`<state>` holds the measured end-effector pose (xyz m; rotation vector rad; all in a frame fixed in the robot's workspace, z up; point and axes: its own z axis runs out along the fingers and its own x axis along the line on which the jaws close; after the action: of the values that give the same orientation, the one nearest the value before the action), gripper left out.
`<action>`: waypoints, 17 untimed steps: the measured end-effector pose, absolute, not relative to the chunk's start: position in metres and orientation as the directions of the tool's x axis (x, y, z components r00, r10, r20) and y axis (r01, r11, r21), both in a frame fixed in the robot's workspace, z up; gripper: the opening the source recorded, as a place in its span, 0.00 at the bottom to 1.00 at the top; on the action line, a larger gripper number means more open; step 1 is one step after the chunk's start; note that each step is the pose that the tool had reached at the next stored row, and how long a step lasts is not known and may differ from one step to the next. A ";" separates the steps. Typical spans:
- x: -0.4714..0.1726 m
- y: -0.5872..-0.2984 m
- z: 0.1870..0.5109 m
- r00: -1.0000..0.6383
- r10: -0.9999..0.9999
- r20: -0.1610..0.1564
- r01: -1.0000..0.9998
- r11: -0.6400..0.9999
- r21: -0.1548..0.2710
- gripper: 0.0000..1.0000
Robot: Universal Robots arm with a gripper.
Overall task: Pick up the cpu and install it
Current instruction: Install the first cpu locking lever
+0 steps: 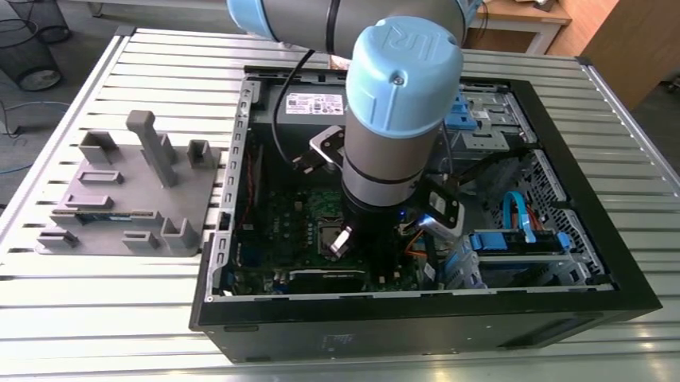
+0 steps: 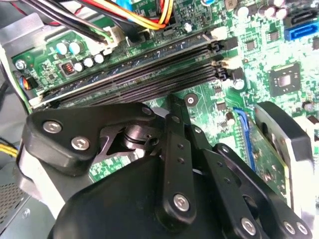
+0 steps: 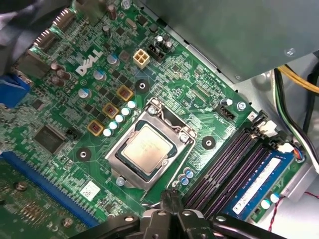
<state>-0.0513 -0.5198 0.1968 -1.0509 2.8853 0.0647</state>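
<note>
- The gripper hangs low inside the open computer case, just over the motherboard. Its two fingers look pressed together, and there is nothing between them.
- The cpu is not in the gripper. It lies flat in the socket on the board, a little ahead of the fingertips and lower than them. It is near them but does not touch them.
- The fingertips stand over the edge of the socket frame, near one of its corners and not over the middle of the chip.
- The chip is square, so it has no long axis. Its sides lie turned at an angle to the line on which the fingers close.
- To one side of the fingertips run the dark memory slots. The farthest of them holds a memory stick.
- The cpu shows a flat silver top with a dull shine, and the metal socket frame goes around it on every side. It sits level in there, so I judge it is seated. I cannot tell whether the frame is latched over it.
- In the exterior view a grey tray lies on the table outside the case, well apart from the gripper.
</note>
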 end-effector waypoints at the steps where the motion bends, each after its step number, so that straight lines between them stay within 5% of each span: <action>1: -0.051 -0.520 0.197 -0.764 -0.640 -0.080 -0.643 0.765 0.015 0.11; 17: -0.052 -0.520 0.198 -0.763 -0.641 -0.076 -0.643 0.765 0.005 0.11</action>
<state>-0.0524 -0.5199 0.1977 -1.0514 2.8856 0.0475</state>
